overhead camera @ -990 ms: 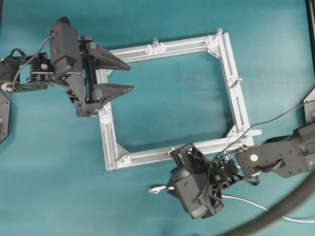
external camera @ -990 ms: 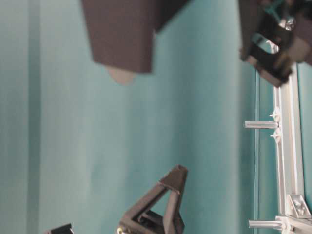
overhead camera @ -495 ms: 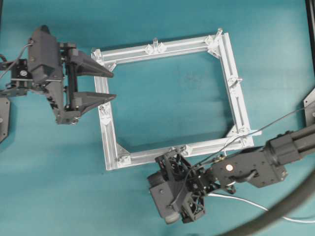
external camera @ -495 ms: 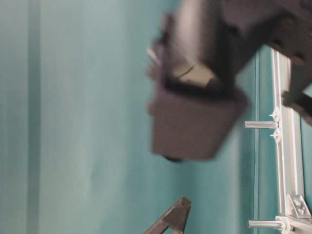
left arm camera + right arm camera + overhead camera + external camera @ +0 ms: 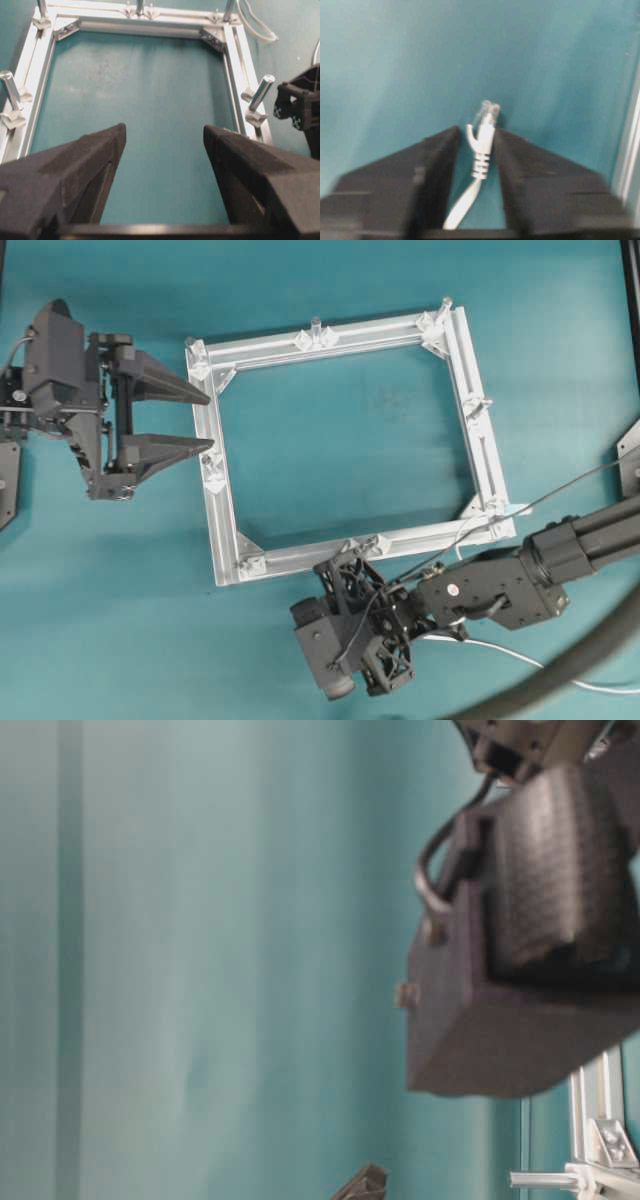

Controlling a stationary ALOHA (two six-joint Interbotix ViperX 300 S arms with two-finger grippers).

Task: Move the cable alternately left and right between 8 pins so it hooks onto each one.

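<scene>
Teal tabletop (image 5: 100, 590) filling the overhead view, carrying a silver frame (image 5: 340, 340) at centre. Finding the left gripper (image 5: 210, 422) at the left edge, lying level, pointing right at the frame's left bar, fingers spread wide, grasping nothing. Finding the right gripper (image 5: 335, 645) just below the frame's bottom bar, reaching in from the lower right and pointing toward the lower left. Spotting pins (image 5: 315, 325) standing along the bars, the cable (image 5: 520, 657) trailing white to the lower right behind the wrist, and a dark hose (image 5: 590, 660) curving across that corner. Leaving open tabletop at lower left and inside the frame.

Looking from table level: seeing mostly a blurred dark block of the right arm (image 5: 530, 970) at upper right, with a frame corner (image 5: 600, 1140) and one pin (image 5: 540, 1180) at lower right.

Looking through the left wrist camera: seeing both fingers (image 5: 75, 170) set far apart, bare teal between them, the frame ahead, the cable (image 5: 255, 25) looping at upper right.

Looking through the right wrist camera: seeing the plug (image 5: 487, 112) lying on the tabletop between the fingers (image 5: 435, 165), poking just past their tips, close against the right one, showing a sliver of gap on the left. Being unable to tell whether pinched or merely flanked. Glimpsing a frame bar (image 5: 627, 150) at the right edge.
</scene>
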